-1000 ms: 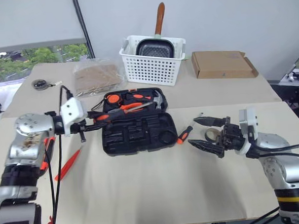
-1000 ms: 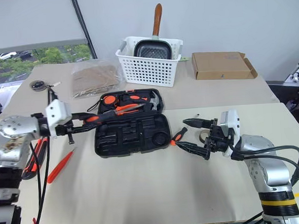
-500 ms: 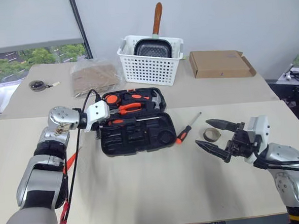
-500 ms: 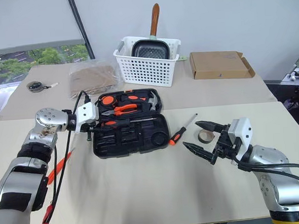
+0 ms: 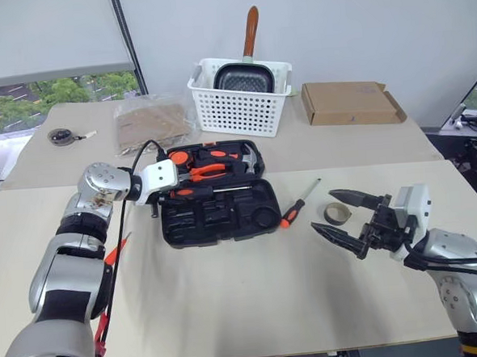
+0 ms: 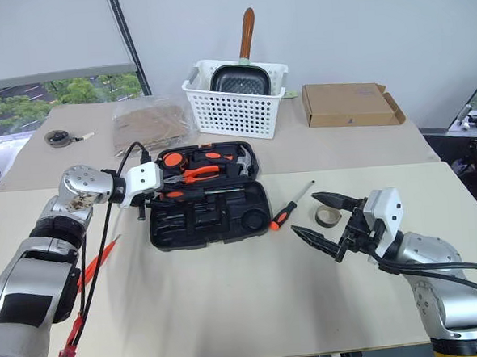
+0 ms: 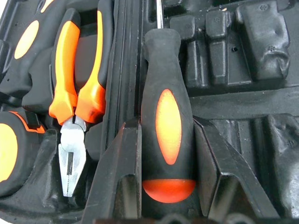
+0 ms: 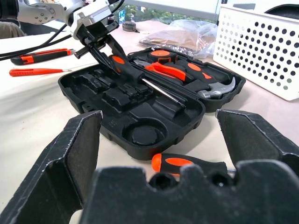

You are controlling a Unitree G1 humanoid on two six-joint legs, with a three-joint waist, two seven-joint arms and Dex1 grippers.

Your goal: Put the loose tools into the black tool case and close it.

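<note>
The black tool case (image 5: 225, 221) lies open in the middle of the table, with pliers, a hammer and a tape measure in its lid. My left gripper (image 5: 171, 191) is shut on an orange-and-black screwdriver (image 7: 167, 116) at the case's left end. The screwdriver's shaft runs along the hinge line. To the right of the case lie a second screwdriver (image 5: 298, 205) and the tape ring (image 5: 335, 214). My right gripper (image 5: 343, 213) is open by the ring, well above the table. The thin orange pointed tool (image 5: 117, 249) lies left of the case, and the utility knife (image 8: 39, 57) lies beyond it.
A white basket (image 5: 238, 107) holding a frying pan stands at the back. A flat cardboard box (image 5: 351, 103) is to its right and a clear plastic bag (image 5: 150, 123) to its left. A small round object (image 5: 60, 135) lies at the far left.
My left gripper has carried the screwdriver right and down to the case, onto the hinge line. The head view has shifted. The right gripper has stayed open by the ring.
</note>
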